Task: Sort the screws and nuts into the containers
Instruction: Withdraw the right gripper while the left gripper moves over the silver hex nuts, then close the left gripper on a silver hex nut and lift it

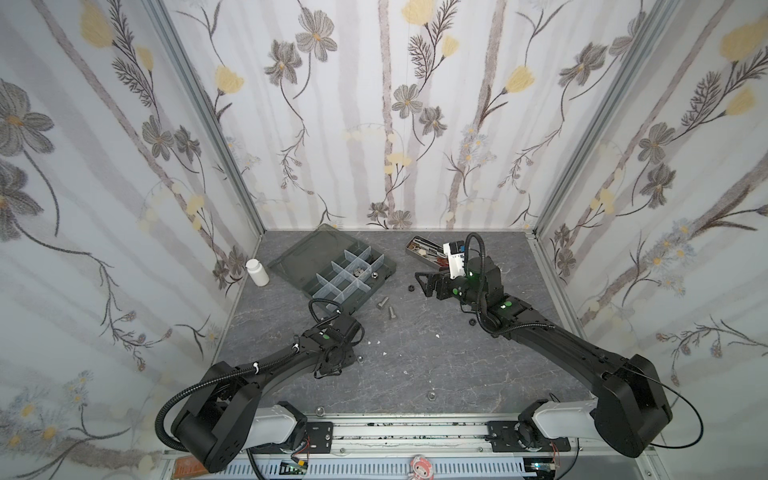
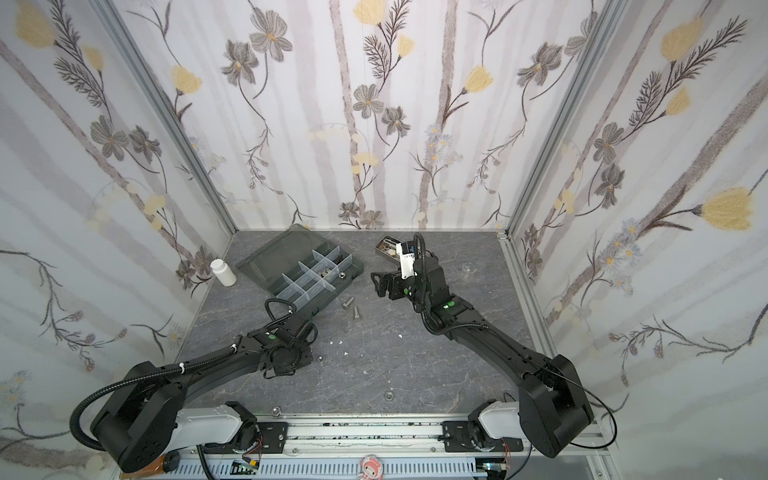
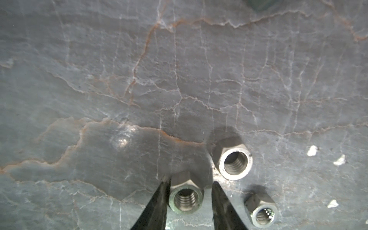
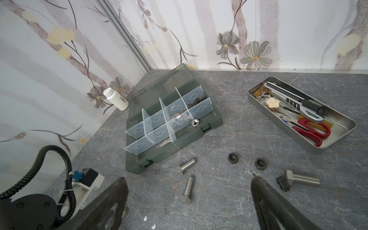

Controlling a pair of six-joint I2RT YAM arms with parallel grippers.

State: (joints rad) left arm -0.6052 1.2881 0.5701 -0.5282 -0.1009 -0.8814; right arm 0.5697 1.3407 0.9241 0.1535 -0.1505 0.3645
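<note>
My left gripper (image 3: 191, 181) stands spread astride a silver nut (image 3: 186, 199) on the counter (image 3: 139, 79), so I should centre, then close squarely on its flats, clear of the neighbouring nut (image 3: 235, 161).

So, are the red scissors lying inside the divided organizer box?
No, the red scissors lie in the metal tin, which sits on the table apart from the organizer box.
</note>
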